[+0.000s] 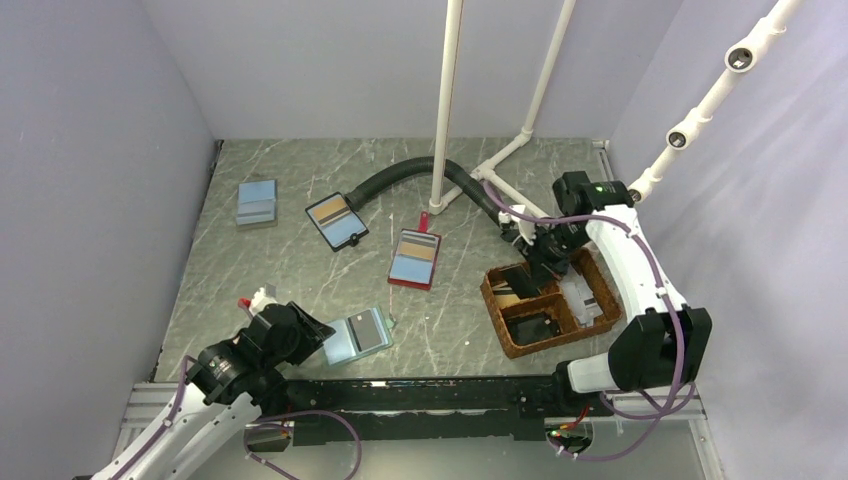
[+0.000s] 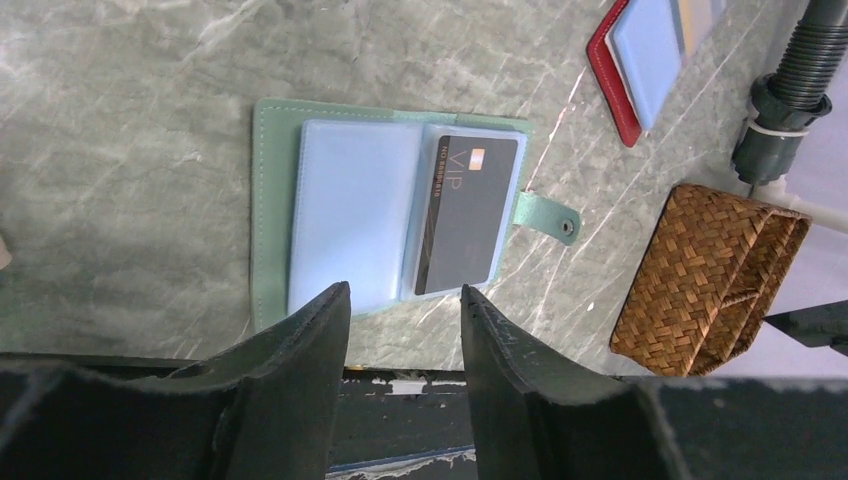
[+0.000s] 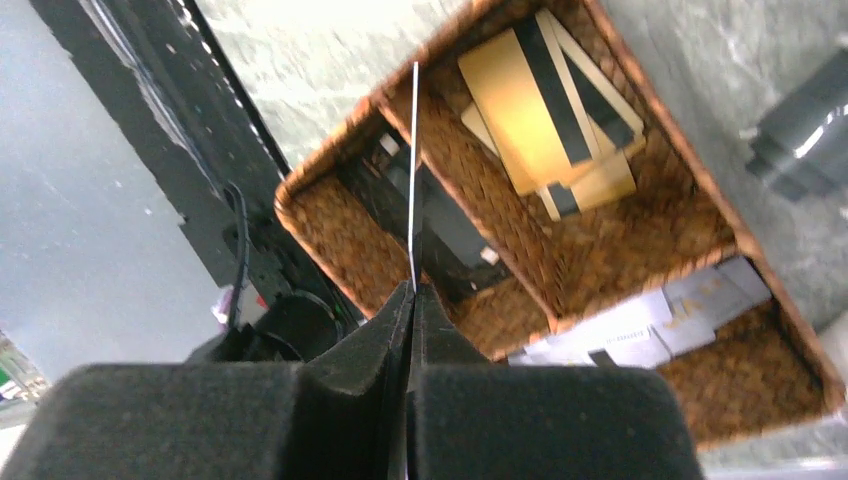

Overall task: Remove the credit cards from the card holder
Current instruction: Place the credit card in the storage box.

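My right gripper (image 3: 411, 295), clamped on a thin plastic card (image 3: 413, 170) edge-on above the brown woven basket (image 3: 340, 138), risks dropping it astride a partition if I release off-line, while my left gripper (image 2: 405, 300), jaws apart, hovers beside the open teal-green wallet-like card holder (image 2: 275, 200) on the table, a black VIP card (image 2: 468, 215) sleeved inside.

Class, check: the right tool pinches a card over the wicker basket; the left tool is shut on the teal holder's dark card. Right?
No: the left wrist view shows the left tool open; the dark card lies ungripped in the teal holder. The right tool does pinch a card.
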Controlling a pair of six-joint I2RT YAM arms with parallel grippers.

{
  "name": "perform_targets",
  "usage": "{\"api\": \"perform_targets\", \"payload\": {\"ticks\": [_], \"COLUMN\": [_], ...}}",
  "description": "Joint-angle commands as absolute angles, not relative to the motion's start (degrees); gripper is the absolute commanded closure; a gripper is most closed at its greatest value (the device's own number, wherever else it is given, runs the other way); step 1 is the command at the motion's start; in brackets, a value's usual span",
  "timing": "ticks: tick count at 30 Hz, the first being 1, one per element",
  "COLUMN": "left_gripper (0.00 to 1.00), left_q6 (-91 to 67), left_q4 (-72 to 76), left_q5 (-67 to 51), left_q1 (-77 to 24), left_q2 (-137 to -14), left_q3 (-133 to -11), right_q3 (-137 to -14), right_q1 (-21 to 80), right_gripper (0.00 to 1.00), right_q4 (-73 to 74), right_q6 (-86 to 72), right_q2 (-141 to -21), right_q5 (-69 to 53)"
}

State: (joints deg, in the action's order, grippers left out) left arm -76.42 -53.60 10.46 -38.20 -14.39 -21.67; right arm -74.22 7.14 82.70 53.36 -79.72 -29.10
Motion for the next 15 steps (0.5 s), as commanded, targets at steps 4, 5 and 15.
{"api": "perform_targets", "payload": {"ticks": [4,5,15], "left_gripper": [0.47,0.45,0.27], "left_q6": [-78.2,-77.8,-73.8], "left_q4": [-56.3,-56.4,-55.3], "left_q5": [12.9,13.2,13.8], "left_q1": [-38.2,-38.2,-38.2], "left_q2": [-15.1,-15.7,-17.1], "left_q3": [-25.3,-25.9,-29.2], "right_q3": [-71.5,-71.2,-69.8], "right_q1": [3.5,3.4,3.3], "right_gripper": [1.00,1.00,1.00], "right_q4": [85.9,85.9,85.9], "right_q6": [60.4,60.7,63.0], "right_q2": [-75.8,-75.7,-77.3], "right_q5": [-20.0,-19.5,-16.0]}}
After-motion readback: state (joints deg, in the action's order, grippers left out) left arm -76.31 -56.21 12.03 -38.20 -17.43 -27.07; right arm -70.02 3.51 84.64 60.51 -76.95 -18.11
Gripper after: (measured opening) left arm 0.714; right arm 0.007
